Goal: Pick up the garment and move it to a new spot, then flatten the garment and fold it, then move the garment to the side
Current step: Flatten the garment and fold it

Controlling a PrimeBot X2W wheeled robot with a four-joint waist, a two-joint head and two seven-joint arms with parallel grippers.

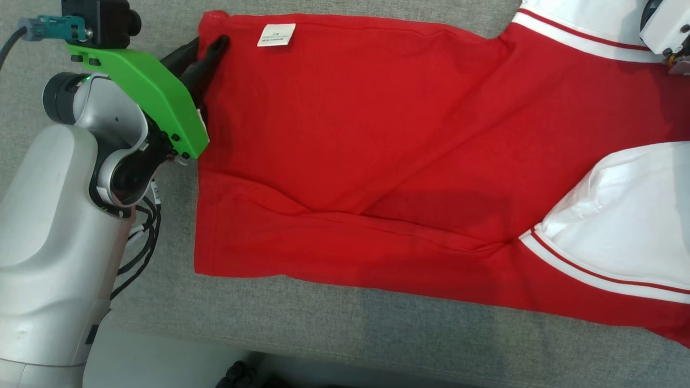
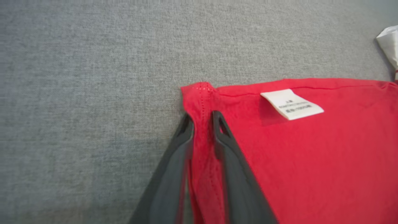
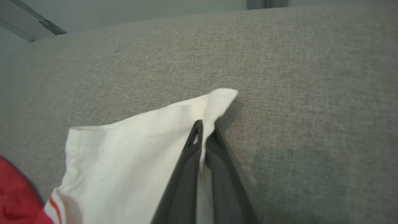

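Note:
A red garment (image 1: 350,140) with white sleeves (image 1: 630,226) lies spread on the grey cushion (image 1: 323,323), its white care label (image 1: 276,34) facing up near the far left corner. My left gripper (image 1: 209,43) sits at that corner. In the left wrist view its two dark fingers (image 2: 224,143) pinch a raised fold of the red hem (image 2: 202,93) between them. My right gripper (image 3: 205,127) is shut on the corner of a white sleeve (image 3: 140,155), whose tip sticks up past the fingertips. Its pale housing (image 1: 666,29) shows at the far right in the head view.
The cushion's front edge (image 1: 377,350) runs along the bottom of the head view, with pale floor and a dark object (image 1: 237,374) below it. A metal bracket (image 3: 46,25) stands beyond the cushion's far edge. Bare grey fabric (image 2: 93,93) lies left of the garment.

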